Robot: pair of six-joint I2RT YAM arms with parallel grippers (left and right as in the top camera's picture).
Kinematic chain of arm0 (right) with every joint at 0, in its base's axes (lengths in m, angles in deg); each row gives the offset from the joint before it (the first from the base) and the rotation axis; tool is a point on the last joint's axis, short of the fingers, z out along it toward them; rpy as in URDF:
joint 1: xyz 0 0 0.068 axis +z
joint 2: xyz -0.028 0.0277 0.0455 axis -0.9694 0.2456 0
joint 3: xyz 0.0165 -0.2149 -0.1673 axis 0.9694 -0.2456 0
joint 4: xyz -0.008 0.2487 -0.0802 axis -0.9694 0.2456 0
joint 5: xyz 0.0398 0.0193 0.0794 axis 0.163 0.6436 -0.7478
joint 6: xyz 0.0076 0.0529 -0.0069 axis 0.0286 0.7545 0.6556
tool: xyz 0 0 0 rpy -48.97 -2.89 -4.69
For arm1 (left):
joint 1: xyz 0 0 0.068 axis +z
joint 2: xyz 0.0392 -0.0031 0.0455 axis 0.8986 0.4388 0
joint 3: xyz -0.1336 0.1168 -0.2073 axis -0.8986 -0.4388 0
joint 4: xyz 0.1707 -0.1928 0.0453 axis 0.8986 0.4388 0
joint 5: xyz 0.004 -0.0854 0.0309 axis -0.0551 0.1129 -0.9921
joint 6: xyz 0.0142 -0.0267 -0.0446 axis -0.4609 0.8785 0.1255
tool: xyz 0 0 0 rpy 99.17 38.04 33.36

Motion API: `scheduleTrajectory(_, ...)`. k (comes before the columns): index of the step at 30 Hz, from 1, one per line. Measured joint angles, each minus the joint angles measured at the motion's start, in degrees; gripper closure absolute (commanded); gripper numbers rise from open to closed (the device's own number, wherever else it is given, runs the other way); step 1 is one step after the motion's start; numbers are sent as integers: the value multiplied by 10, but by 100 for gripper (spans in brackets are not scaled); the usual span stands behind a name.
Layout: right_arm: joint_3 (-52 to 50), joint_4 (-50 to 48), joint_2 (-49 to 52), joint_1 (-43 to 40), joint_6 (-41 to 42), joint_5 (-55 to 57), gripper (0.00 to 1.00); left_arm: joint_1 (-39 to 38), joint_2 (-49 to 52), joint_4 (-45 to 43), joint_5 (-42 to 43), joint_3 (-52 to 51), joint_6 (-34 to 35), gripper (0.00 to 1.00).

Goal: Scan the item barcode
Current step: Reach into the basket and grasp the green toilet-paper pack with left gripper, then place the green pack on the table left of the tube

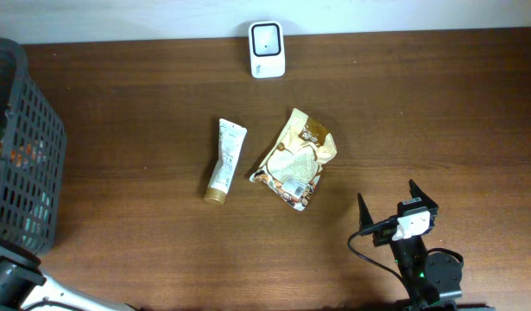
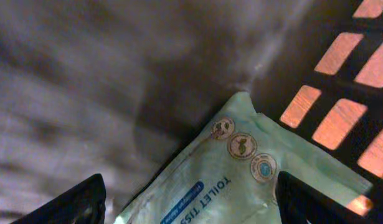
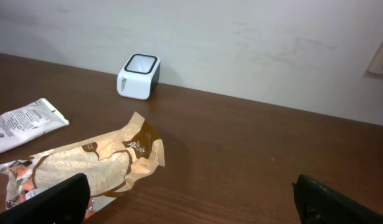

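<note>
A pale green pack marked "toilet tissue" (image 2: pixel 241 168) lies inside the dark mesh basket (image 2: pixel 340 74). My left gripper (image 2: pixel 190 200) is open just above the pack, one black finger on each side of it and neither closed on it. The white barcode scanner (image 1: pixel 267 48) stands at the table's far edge, also in the right wrist view (image 3: pixel 139 76). My right gripper (image 1: pixel 388 200) hovers open and empty over the table's near right part, pointing toward the scanner (image 3: pixel 188 193).
The basket (image 1: pixel 19 147) fills the table's left end, with several items inside. A white tube with a gold cap (image 1: pixel 225 161) and a tan snack packet (image 1: pixel 294 159) lie mid-table; the packet (image 3: pixel 91 165) is just ahead-left of my right fingers.
</note>
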Motion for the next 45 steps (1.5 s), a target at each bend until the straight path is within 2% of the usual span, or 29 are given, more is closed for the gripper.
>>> scheduleTrajectory(1, 0, 0, 0, 0, 0, 0, 2, 0, 0, -5, 0, -6, 0, 16)
scheduleTrajectory(2, 0, 0, 0, 0, 0, 0, 2, 0, 0, -12, 0, -13, 0, 23)
scheduleTrajectory(5, 0, 0, 0, 0, 0, 0, 2, 0, 0, -25, 0, -25, -1, 32)
scheduleTrajectory(7, 0, 0, 0, 0, 0, 0, 2, 0, 0, -38, 0, -35, -4, 49)
scheduleTrajectory(8, 0, 0, 0, 0, 0, 0, 2, 0, 0, -42, 0, -40, -6, 61)
scheduleTrajectory(10, 0, 0, 0, 0, 0, 0, 2, 0, 0, -49, 5, -43, -8, 77)
scheduleTrajectory(14, 0, 0, 0, 0, 0, 0, 2, 0, 0, -64, 13, -43, -10, 85)
scheduleTrajectory(18, 0, 0, 0, 0, 0, 0, 2, 0, 0, -82, 20, -43, -8, 100)
scheduleTrajectory(25, 0, 0, 0, 0, 0, 0, 2, 0, 0, -90, 22, -32, 27, 100)
scheduleTrajectory(30, 0, 0, 0, 0, 0, 0, 2, 0, 4, 7, 16, 61, 57, 100)
scheduleTrajectory(34, 0, 0, 0, 0, 0, 0, 2, 0, -5, 37, 13, 109, 75, 100)
scheduleTrajectory(38, 0, 0, 0, 0, 0, 0, 2, 0, -61, 31, 9, 114, 104, 100)
scheduleTrajectory(45, 0, 0, 0, 0, 0, 0, 2, 0, -250, -17, -40, 125, 190, 100)
